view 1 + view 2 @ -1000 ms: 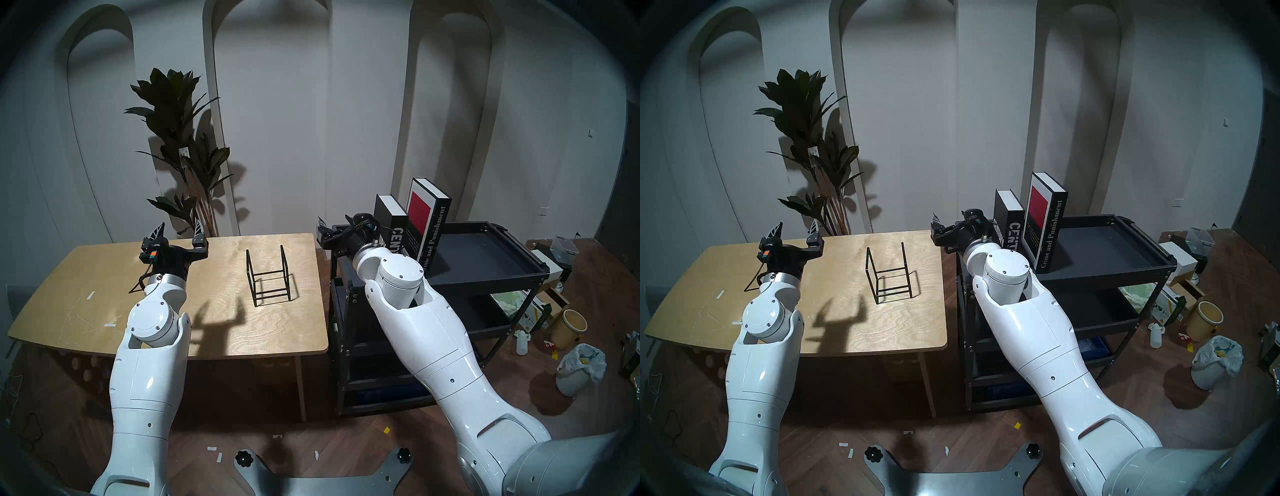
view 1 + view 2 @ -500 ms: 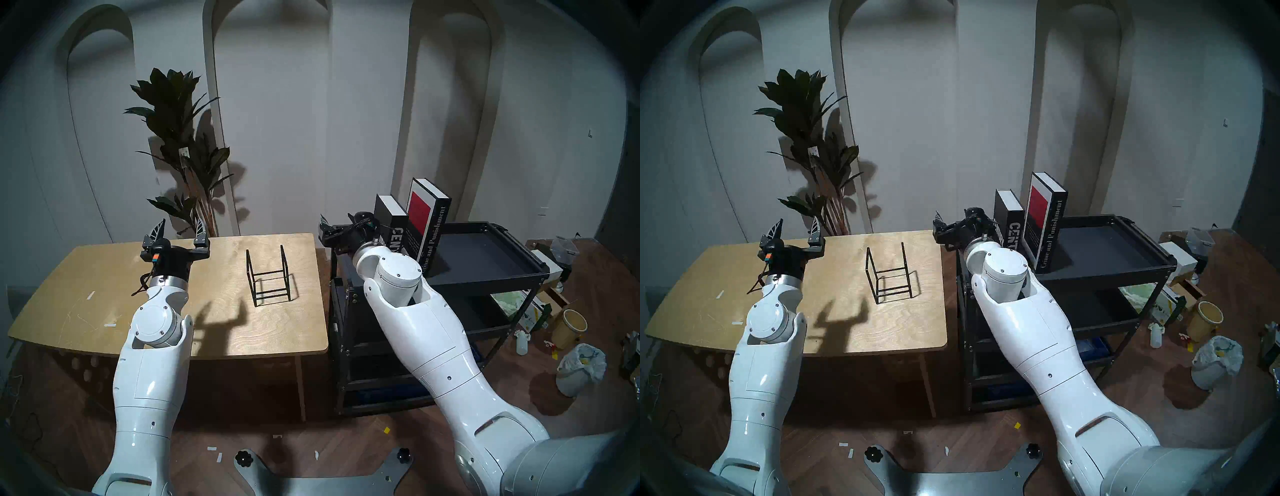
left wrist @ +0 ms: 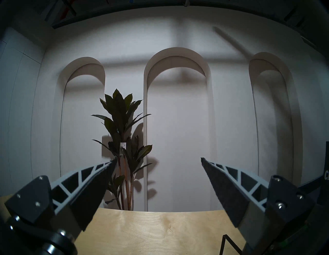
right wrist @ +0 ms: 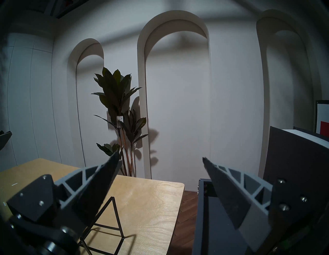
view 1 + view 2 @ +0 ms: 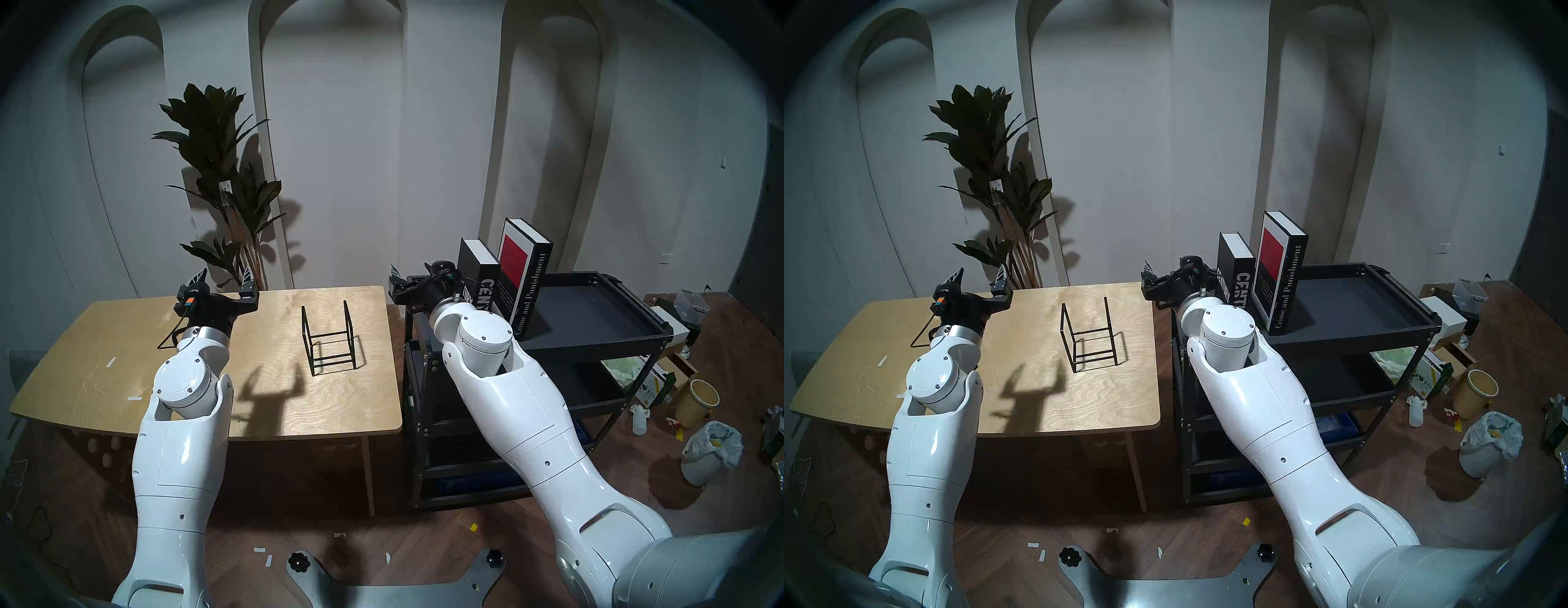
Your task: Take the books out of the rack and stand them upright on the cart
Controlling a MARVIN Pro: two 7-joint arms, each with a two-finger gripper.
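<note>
Both books (image 5: pixel 505 276) upright on cart (image 5: pixel 594 335)

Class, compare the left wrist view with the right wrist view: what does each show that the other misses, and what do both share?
Only the left wrist view: the CENTURY book's spine lettering, at the far right edge.

Only the right wrist view: the cart's tray corner, the Crime and Punishment book's red-square cover and most of the rack.

Both: open fingers holding nothing, the plant, the wooden table and the arched wall.
</note>
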